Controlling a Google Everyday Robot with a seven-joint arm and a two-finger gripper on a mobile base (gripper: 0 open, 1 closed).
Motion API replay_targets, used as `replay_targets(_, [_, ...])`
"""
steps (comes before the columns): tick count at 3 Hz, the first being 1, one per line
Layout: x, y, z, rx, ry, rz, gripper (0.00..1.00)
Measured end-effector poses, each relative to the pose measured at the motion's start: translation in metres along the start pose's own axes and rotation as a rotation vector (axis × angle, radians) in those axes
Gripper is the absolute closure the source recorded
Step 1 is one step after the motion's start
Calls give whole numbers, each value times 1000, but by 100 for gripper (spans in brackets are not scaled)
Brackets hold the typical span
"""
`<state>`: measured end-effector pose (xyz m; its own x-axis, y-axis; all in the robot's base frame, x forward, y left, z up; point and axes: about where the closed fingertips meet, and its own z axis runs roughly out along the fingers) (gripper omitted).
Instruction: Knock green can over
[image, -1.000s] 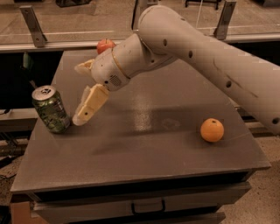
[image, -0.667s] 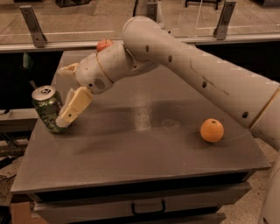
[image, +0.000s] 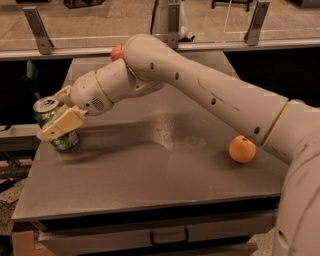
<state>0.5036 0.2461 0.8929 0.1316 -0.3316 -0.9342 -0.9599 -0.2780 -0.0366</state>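
at the left edge of the grey table (image: 150, 175), the gripper (image: 52, 114) is closing on the green can (image: 64, 141).
its cream plastic fingers (image: 60, 125) are standing spread and unclenched, one lying across the can's glossy patterned aluminium wall. the cylinder is leaning with its silver lid toward upper left, and the grasp is looking only partly done. a round orange (image: 242, 149) is sitting well apart at right.

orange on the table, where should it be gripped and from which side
Across its middle, probably from above: the orange is round and sits low on the table, so the sides offer equal hold. The gripper is at the green can.
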Motion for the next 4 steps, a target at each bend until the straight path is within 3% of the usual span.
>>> replay_targets(1, [8,-3,-11,36,-5,26,64])
replay_targets(2, [4,-14,-60,134,33,15,88])
replay_targets(3, [-10,-24,-115,224,133,-21,100])
replay_targets(4, [-15,-33,-166,288,319,-35,100])
